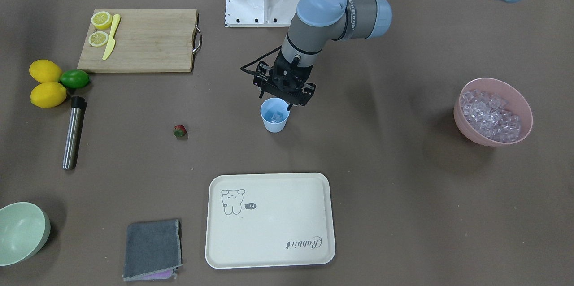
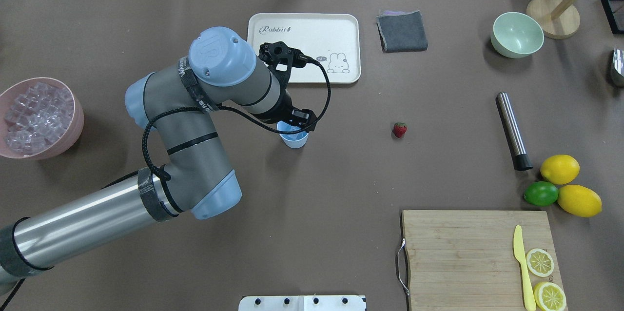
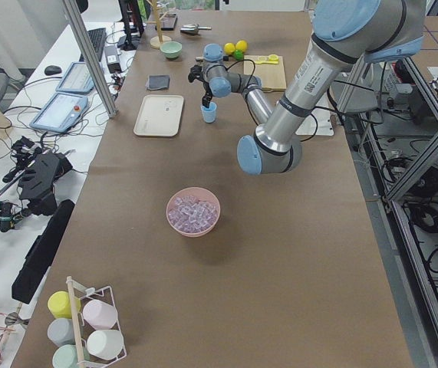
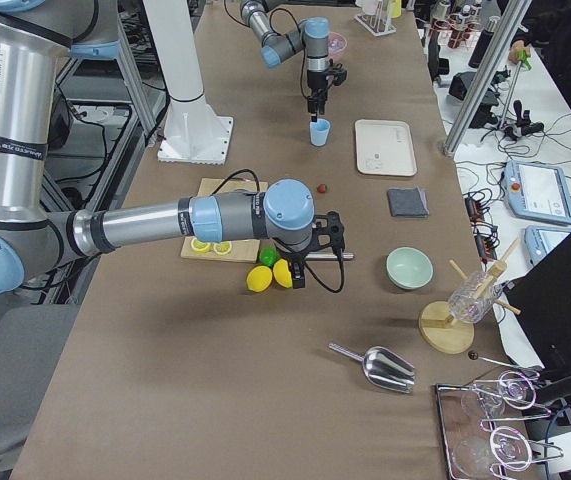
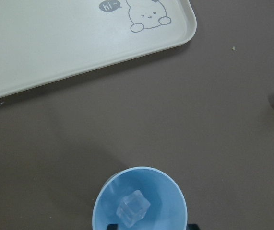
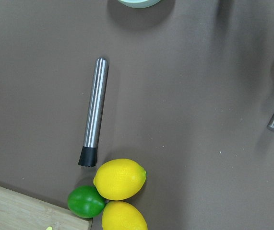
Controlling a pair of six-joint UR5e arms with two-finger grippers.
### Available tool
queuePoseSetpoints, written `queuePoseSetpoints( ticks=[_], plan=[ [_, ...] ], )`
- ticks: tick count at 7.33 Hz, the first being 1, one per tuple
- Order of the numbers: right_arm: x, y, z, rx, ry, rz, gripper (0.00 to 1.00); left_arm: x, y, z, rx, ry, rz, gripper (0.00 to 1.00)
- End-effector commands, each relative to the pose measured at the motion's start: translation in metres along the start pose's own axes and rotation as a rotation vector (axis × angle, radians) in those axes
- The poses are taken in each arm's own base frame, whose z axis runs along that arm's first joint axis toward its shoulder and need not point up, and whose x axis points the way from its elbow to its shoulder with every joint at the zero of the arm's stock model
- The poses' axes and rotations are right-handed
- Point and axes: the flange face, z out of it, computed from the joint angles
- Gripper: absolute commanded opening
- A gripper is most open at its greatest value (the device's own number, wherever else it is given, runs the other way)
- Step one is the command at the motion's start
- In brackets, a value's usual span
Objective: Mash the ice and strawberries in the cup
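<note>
The pale-blue cup (image 1: 273, 125) stands upright mid-table, with one clear ice cube (image 5: 133, 208) lying in it. My left gripper (image 1: 275, 102) hangs just above the rim, open, holding nothing; only its dark fingertips (image 5: 111, 226) show at the bottom edge of the left wrist view. More ice (image 1: 491, 115) fills a pink bowl (image 2: 75, 128) on my left. The strawberry (image 2: 399, 129) lies alone on the table to the right of the cup. My right gripper (image 4: 303, 272) hovers above the lemons; I cannot tell whether it is open or shut.
A steel muddler (image 2: 512, 130) lies beside two lemons (image 2: 559, 168) and a lime (image 2: 541, 193). A cutting board (image 2: 458, 252) holds lemon halves and a yellow knife. A cream tray (image 2: 273, 52), grey cloth (image 2: 402, 32) and pale-green bowl (image 2: 516, 33) sit at the far side.
</note>
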Motion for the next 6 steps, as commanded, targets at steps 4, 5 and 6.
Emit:
queuePoseSetpoints(
  ticks=[4, 5, 6],
  plan=[
    [-0.001, 0.000, -0.001, 0.001, -0.002, 0.000, 1.00, -0.227, 0.040, -0.112, 0.032, -0.107, 0.043, 0.97],
    [-0.001, 0.000, 0.000, 0.000, -0.003, 0.000, 1.00, -0.287, 0.074, -0.131, -0.001, -0.150, 0.075, 0.97],
    [0.000, 0.001, 0.000, 0.000, -0.003, 0.002, 1.00, -0.352, 0.095, -0.153, -0.009, -0.221, 0.076, 0.97]
  ],
)
